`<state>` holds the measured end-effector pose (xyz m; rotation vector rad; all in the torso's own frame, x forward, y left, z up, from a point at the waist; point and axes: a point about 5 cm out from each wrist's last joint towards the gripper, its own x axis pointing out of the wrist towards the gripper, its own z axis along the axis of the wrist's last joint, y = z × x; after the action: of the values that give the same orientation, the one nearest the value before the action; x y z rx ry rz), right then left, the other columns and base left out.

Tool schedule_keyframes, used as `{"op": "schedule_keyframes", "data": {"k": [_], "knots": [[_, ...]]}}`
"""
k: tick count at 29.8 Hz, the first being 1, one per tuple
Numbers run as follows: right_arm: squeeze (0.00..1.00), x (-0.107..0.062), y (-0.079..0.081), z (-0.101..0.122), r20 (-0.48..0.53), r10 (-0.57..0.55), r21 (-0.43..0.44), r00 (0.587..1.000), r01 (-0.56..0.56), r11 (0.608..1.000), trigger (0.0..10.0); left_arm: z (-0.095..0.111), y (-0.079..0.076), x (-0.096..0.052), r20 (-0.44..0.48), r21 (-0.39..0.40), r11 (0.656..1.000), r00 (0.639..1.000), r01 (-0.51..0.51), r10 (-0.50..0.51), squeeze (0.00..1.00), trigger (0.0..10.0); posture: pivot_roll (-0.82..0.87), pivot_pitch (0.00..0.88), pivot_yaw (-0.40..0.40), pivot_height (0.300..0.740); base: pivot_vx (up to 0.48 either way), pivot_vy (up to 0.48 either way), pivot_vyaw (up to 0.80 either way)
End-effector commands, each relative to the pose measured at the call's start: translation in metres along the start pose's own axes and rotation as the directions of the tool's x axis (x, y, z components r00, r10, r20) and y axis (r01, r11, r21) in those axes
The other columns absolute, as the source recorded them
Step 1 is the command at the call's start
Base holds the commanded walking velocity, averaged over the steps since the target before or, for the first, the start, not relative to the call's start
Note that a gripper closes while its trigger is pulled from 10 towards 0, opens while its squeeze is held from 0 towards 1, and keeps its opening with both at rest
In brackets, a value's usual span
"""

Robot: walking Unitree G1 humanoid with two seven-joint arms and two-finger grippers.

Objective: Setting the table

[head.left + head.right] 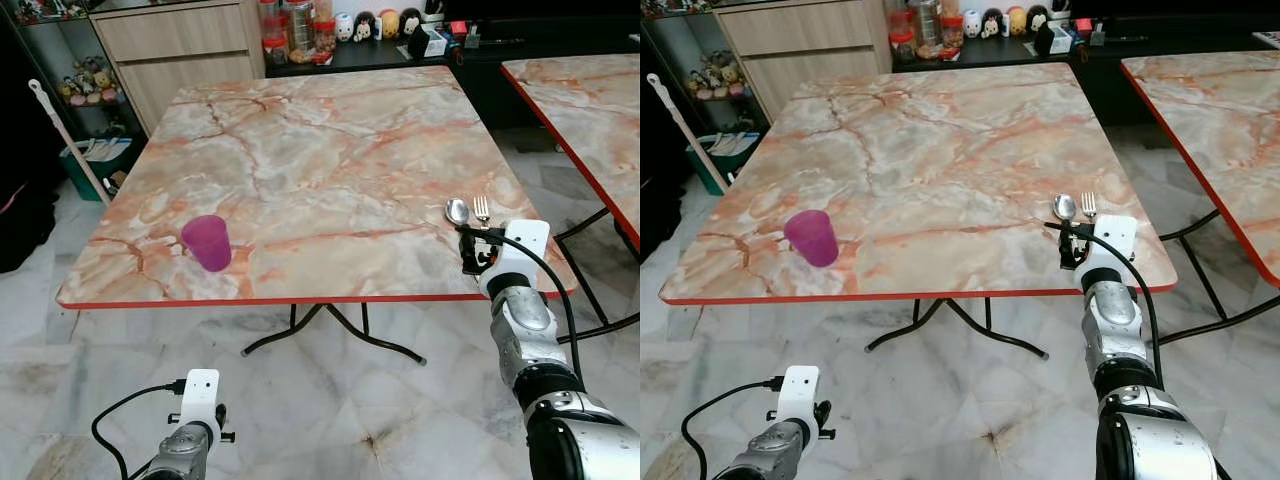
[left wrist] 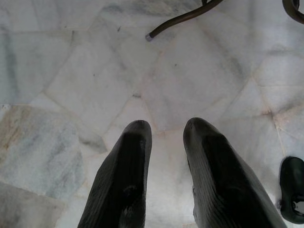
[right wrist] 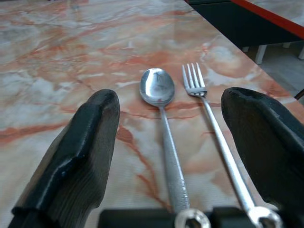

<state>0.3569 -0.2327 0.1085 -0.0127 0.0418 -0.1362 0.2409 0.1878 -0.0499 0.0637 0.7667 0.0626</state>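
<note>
The marble-patterned tabletop (image 1: 330, 160) spans the middle of the frame, with a purple cup (image 1: 207, 242) standing at its lower left near the red front edge. At the lower right, my right gripper (image 3: 166, 142) rests at the edge with its fingers (image 3: 85, 152) spread wide around a spoon (image 3: 159, 95) and fork (image 3: 199, 92) lying side by side, gripping neither. My left gripper (image 2: 164, 156) hangs low over the marble floor (image 2: 71, 71), fingers slightly apart and empty.

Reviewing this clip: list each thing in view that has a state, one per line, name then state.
spoon: lying flat on the table, bowl up, between the open fingers, untouched.
fork: lying flat beside the spoon, apart from it.
purple cup: upright near the table's front edge.
right gripper: open, over the table's edge.
left gripper: open, low over the floor.
</note>
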Motion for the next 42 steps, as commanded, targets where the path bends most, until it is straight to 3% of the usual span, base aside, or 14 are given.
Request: {"op": "schedule_keyframes", "data": {"k": [1,18,23,25,42], "knots": [[0.00,0.0007,0.0029,0.0000,-0.003,0.004,0.004,1.000,-0.004,1.000,10.0,-0.0019,0.0047,-0.0004,-0.011,0.003,1.000,1.000,-0.016,0.016,0.00,10.0,-0.07,0.057,0.091,0.740,0.000,0.000,0.00],[0.00,0.0014,0.0019,0.0015,0.001,0.004,0.002,1.000,-0.004,1.000,10.0,-0.0015,0.0047,-0.0002,-0.013,0.002,1.000,1.000,-0.017,0.017,0.00,10.0,-0.07,0.061,0.091,0.740,0.263,0.000,0.00],[0.00,0.0014,0.0032,0.0015,0.001,0.013,-0.010,1.000,-0.013,1.000,10.0,-0.0016,0.0046,-0.0002,-0.013,0.002,1.000,1.000,-0.017,0.017,0.00,10.0,-0.07,0.061,0.091,0.740,0.270,0.000,0.00],[0.00,0.0011,0.0082,0.0011,0.003,0.044,-0.054,0.999,-0.044,0.998,10.0,-0.0016,0.0046,-0.0002,-0.013,0.002,1.000,1.000,-0.017,0.017,0.00,10.0,-0.07,0.061,0.091,0.740,0.272,0.000,0.49],[0.00,0.0004,0.0068,0.0008,0.009,0.033,-0.029,0.999,-0.033,0.999,10.0,-0.0014,0.0040,-0.0002,-0.013,0.003,1.000,1.000,-0.016,0.017,0.00,10.0,-0.07,0.066,0.089,0.740,0.270,0.000,0.07]]}}
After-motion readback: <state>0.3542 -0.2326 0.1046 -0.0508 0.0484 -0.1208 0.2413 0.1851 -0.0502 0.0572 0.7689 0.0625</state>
